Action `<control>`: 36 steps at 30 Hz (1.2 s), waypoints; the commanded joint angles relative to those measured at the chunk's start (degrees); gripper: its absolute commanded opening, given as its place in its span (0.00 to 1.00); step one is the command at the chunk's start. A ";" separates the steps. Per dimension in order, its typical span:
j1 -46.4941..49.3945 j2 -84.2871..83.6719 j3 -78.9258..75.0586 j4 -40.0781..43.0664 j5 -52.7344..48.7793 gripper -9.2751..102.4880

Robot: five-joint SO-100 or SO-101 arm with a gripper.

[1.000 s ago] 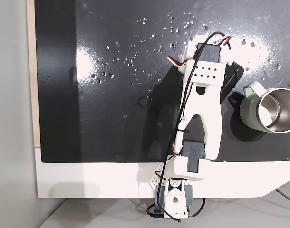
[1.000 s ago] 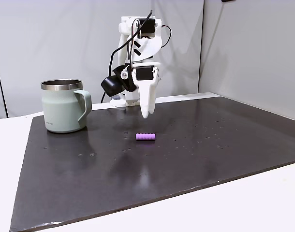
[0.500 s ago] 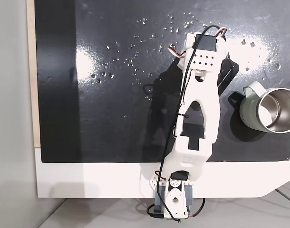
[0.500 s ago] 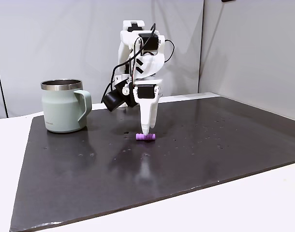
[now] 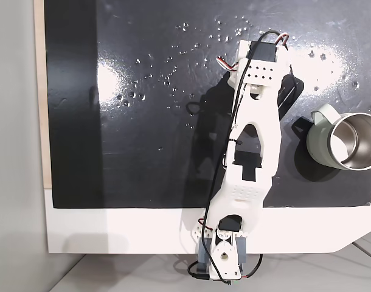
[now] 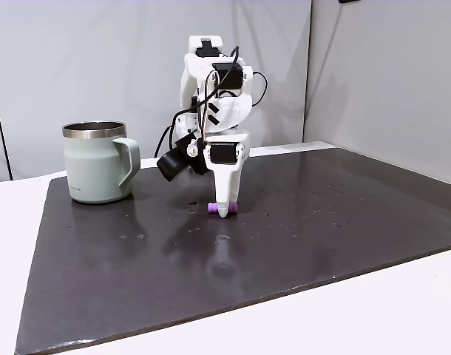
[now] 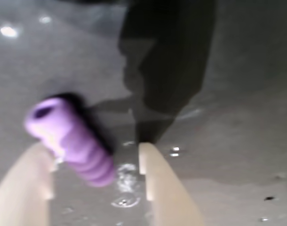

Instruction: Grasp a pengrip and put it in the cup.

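pengrip (image 7: 70, 143): 1 (between spread jaws) | cup (image 6: 97, 171): 1 | gripper (image 6: 223, 212): 1

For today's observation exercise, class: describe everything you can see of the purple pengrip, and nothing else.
The pengrip is a small purple tube of soft, rubbery look, ribbed along its side, with an open hole at one end. It lies on its side on the dark, glossy mat, between the open gripper's two pale fingers; it looks to touch the left one in the wrist view. In a fixed view its ends peek out behind the lowered fingertip, well apart from the cup.
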State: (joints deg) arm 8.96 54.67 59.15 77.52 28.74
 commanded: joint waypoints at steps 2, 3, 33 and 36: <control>1.05 0.62 -1.14 0.35 1.14 0.10; 1.23 0.97 -0.97 0.35 1.14 0.10; 3.08 47.11 -3.08 24.35 -8.53 0.09; 4.57 52.47 -1.32 25.05 -11.78 0.09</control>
State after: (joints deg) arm 12.30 100.55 58.71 101.95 19.86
